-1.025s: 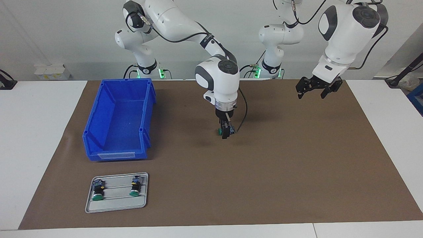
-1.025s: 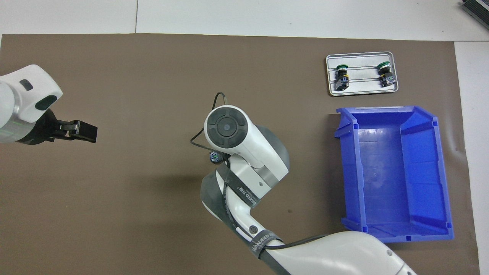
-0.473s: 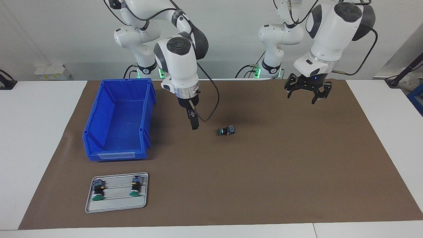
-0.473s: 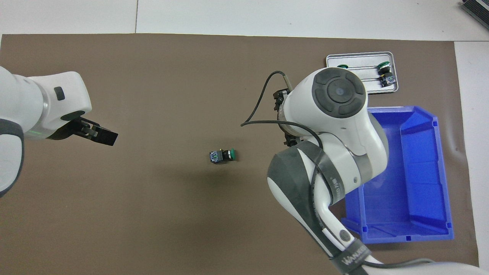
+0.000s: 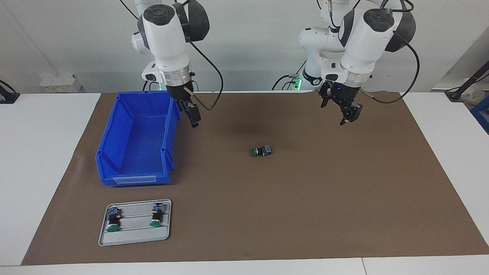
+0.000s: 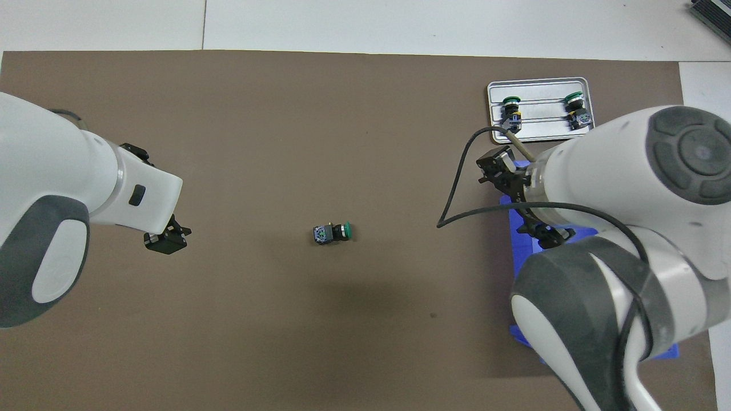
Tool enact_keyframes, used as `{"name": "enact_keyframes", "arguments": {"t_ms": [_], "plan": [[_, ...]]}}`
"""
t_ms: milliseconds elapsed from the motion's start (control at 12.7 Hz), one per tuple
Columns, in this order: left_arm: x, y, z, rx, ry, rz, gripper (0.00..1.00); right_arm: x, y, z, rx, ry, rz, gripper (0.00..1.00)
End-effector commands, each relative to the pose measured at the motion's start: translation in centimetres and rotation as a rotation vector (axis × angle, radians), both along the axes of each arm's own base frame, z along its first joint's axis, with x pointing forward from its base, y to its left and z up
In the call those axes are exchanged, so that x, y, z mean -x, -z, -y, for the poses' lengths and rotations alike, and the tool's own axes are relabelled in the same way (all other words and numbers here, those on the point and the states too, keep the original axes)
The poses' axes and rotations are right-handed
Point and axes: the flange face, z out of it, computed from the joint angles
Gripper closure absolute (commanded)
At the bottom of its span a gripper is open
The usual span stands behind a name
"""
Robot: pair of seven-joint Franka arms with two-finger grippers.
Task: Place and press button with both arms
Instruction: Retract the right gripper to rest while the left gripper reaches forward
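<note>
The button (image 5: 261, 151) lies on its side in the middle of the brown mat (image 5: 324, 198), green cap toward the right arm's end; it also shows in the overhead view (image 6: 332, 233). Nothing touches it. My right gripper (image 5: 195, 115) hangs open and empty over the mat, beside the blue bin's end farthest from the robots; from overhead the right gripper (image 6: 521, 202) shows spread under its wrist. My left gripper (image 5: 341, 111) is open and empty, up in the air over the mat toward the left arm's end, well apart from the button; overhead, the left gripper (image 6: 165, 240) shows.
A blue bin (image 5: 110, 141) stands toward the right arm's end. Farther from the robots than the bin, a grey tray (image 5: 133, 237) carries two more green-capped buttons (image 5: 112, 222) (image 5: 156, 218). White tabletop borders the mat.
The right gripper let go of the button on the mat, then rose and swung away toward the bin. The left gripper came in and turned downward. The button stays put.
</note>
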Motion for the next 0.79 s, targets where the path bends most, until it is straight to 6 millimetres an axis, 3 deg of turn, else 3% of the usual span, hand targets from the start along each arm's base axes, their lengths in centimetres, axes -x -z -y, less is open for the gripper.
{"name": "enact_keyframes", "arguments": {"t_ms": [0,394,552,709], "plan": [[0.9,-0.2,-0.5,-0.013,0.276,0.017,0.0,1.0,-1.2,4.1,-0.004,-0.136,-0.011,0.0],[0.8,-0.2,-1.1,-0.014,0.262,0.009,0.0,0.0,-5.0,12.6,0.021,-0.512,-0.009,0.0],[0.7,-0.5,-0.3,-0.01,0.275,0.036,0.0,0.1,-5.8,14.1,0.023,-0.599,-0.023,0.0],[0.8,-0.1,1.8,0.001,0.309,0.096,0.01,-0.3,-6.8,15.4,0.026,-0.688,-0.033,0.0]]}}
